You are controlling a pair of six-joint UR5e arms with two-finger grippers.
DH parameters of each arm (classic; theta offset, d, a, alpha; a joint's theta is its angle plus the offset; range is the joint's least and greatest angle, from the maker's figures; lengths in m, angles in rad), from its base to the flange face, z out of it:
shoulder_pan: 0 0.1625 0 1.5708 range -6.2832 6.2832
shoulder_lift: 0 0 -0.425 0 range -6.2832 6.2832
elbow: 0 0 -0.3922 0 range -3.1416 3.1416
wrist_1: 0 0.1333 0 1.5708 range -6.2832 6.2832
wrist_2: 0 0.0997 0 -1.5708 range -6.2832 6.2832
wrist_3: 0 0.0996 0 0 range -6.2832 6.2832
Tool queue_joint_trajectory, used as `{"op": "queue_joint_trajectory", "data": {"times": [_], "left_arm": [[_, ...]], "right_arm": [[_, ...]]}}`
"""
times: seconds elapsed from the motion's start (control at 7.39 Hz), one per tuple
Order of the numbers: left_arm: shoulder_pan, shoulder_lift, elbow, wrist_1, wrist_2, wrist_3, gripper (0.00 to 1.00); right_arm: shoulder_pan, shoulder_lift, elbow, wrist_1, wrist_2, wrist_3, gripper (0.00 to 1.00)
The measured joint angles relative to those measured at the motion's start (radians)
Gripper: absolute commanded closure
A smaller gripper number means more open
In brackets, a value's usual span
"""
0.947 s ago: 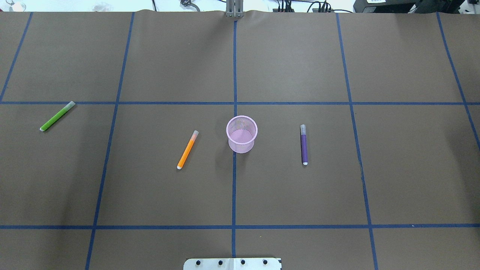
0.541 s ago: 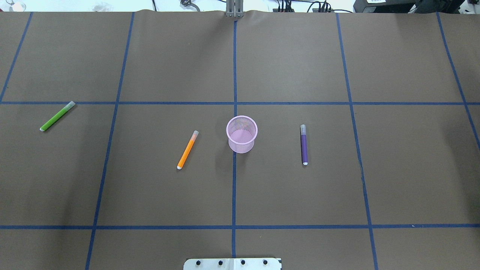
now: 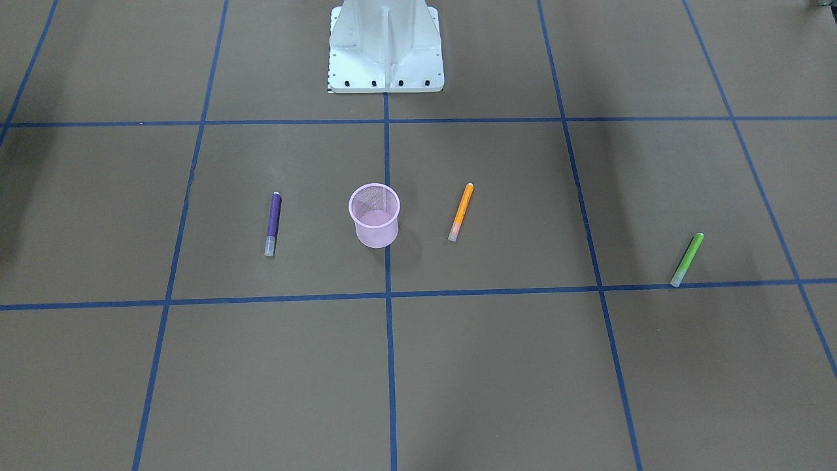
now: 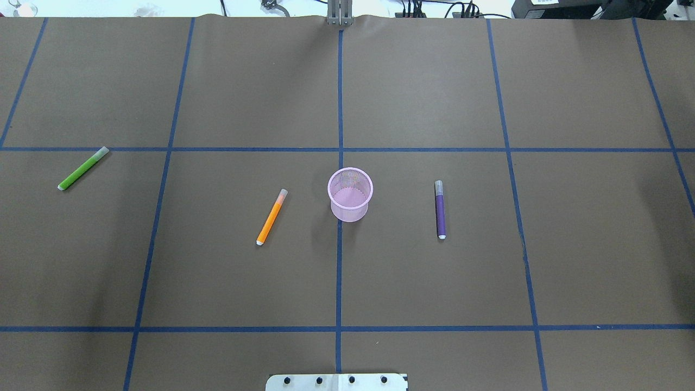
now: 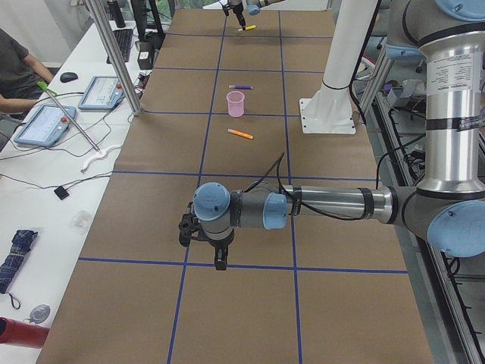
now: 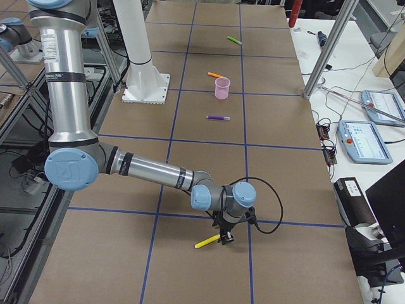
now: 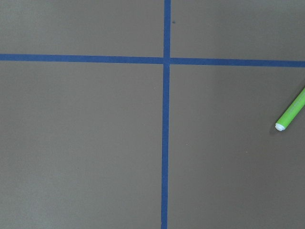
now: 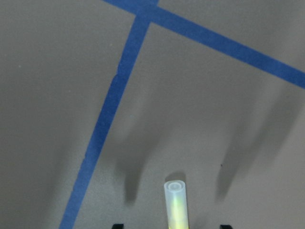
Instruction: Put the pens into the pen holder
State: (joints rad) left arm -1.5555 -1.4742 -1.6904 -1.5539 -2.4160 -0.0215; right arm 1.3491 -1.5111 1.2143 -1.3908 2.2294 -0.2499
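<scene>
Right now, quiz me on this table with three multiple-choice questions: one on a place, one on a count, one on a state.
1. Which pen lies on the robot's right of the cup? A the orange pen; B the purple pen; C the green pen.
2. How many pens are inside the cup? A none; B one; C two.
3. How does the cup stand? A upright; B on its side; C upside down.

Answers:
1 B: in the overhead view the purple pen is right of the cup, and the orange pen and green pen are left of it.
2 A: the cup's bottom shows bare through its mouth.
3 A: its open rim faces up.
</scene>
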Motion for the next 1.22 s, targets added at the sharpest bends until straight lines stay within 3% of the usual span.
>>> {"op": "queue_joint_trajectory", "data": {"times": [0.41,0.54,0.68,0.95,1.08,1.22], "left_arm": [[0.000,0.000,-0.005,0.000,0.000,0.000,0.00],[0.000,0.000,-0.006,0.000,0.000,0.000,0.00],[0.000,0.000,-0.006,0.000,0.000,0.000,0.00],[0.000,0.000,-0.006,0.000,0.000,0.000,0.00],[0.000,0.000,-0.006,0.000,0.000,0.000,0.00],[0.000,0.000,-0.007,0.000,0.000,0.000,0.00]], "right_arm": [[-0.001,0.004,-0.032,-0.006,0.009,-0.038,0.49],[-0.001,0.005,-0.037,-0.007,0.008,-0.045,0.66],[-0.001,0.006,-0.038,-0.007,0.008,-0.048,0.76],[-0.001,0.006,-0.046,-0.006,0.008,-0.051,0.79],[-0.001,0.006,-0.052,-0.005,0.007,-0.053,0.98],[0.000,0.006,-0.054,-0.004,0.007,-0.054,1.00]]}}
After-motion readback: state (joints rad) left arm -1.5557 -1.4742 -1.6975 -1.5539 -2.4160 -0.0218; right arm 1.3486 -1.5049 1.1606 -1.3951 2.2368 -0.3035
